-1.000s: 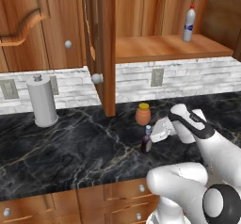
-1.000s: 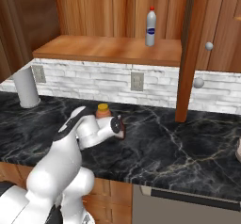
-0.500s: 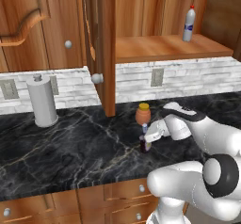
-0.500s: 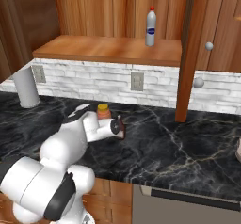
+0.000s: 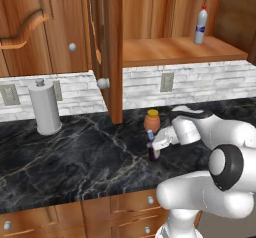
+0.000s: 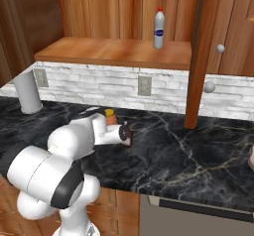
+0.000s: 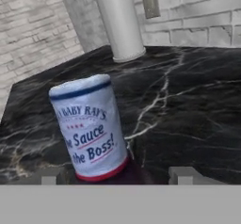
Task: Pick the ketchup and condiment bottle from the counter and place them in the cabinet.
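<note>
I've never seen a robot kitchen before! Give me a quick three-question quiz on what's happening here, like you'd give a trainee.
1. True or false: the claw holds the pale-labelled bottle up in the air above the counter.
2. What stands on the cabinet shelf? A) a white bottle with a red cap B) a mug C) a plate
3. Which thing stands nearest the pale-labelled bottle on the counter?

Key:
1. False. The bottle stands on the counter, between the open claw's fingers.
2. A
3. The orange jar
</note>
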